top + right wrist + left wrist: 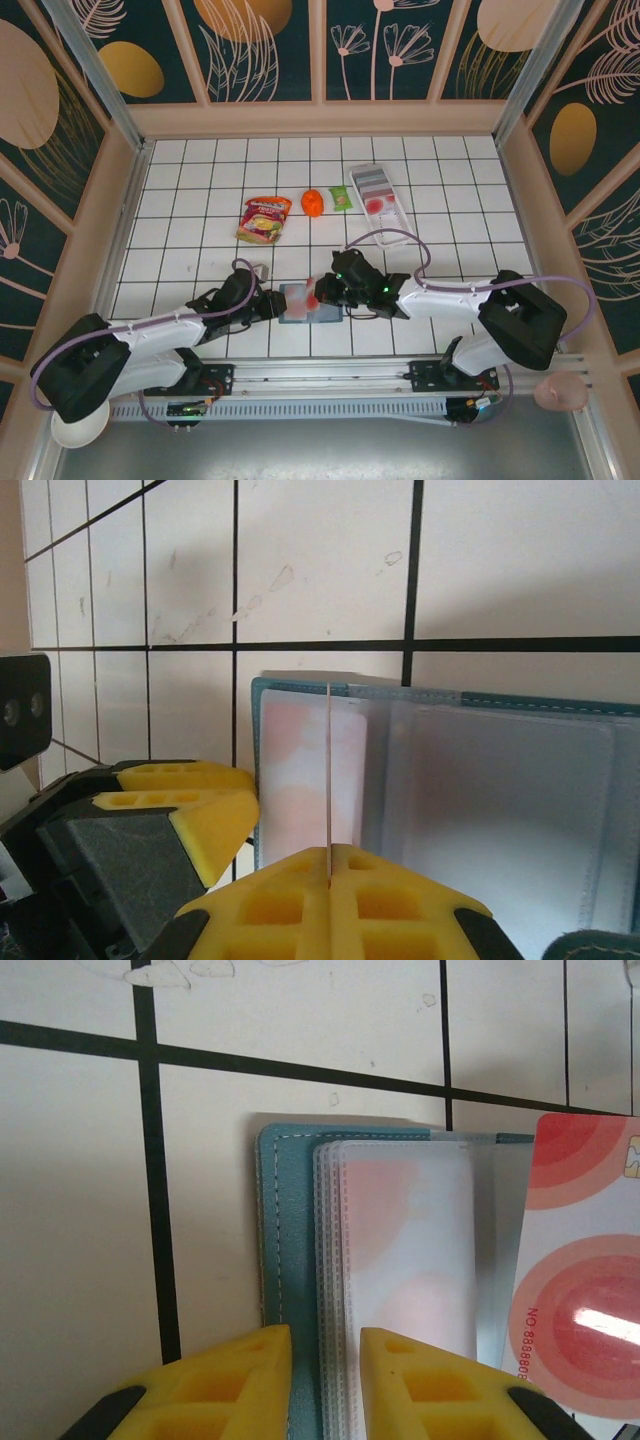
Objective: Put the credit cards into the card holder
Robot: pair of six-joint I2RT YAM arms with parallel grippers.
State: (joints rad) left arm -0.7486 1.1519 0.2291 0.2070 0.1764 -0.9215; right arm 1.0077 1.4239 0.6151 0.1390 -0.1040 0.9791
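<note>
card held upright over the open holder

seen from above: card holder (300,305) lying open and flat on the tiled surface (200,180), near the front edge, between left fingers (272,303) and right fingers (330,865). right fingers pressed together on one edge of a credit card (585,1290), thin edge turned toward the right wrist camera, standing upright over one end of the holder. pale card face with red-pink circles and a printed number, overlapping the holder's side in the left wrist view. left fingers a narrow gap apart at the holder's stitched teal edge, straddling the border of the stacked clear sleeves (400,1250); cannot tell whether touching. pink tint showing through the sleeves. farther back on the surface, well apart from the holder: a white tray (392,216).
</note>
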